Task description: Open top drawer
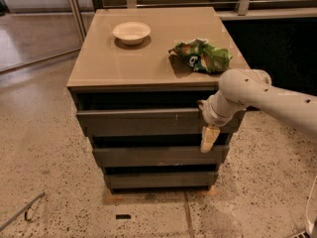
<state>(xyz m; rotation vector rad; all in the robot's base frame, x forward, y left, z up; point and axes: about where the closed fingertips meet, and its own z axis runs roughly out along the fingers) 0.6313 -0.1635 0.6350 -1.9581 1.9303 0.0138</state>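
Note:
The top drawer (141, 122) is the uppermost dark grey, flat, handleless front of a low cabinet, with small pale marks right of centre. A dark gap shows between it and the tan cabinet top (124, 63). My gripper (208, 132) is at the right end of this drawer front, with its pale tip hanging down over the drawer's lower edge. My white arm (267, 100) comes in from the right and hides the drawer's right corner.
A white bowl (131, 32) and a crumpled green bag (202, 56) lie on the cabinet top. The middle drawer front (153, 155) and bottom drawer front (156, 179) sit below. A metal rod (22, 213) lies on the speckled floor at the lower left. Railings stand behind.

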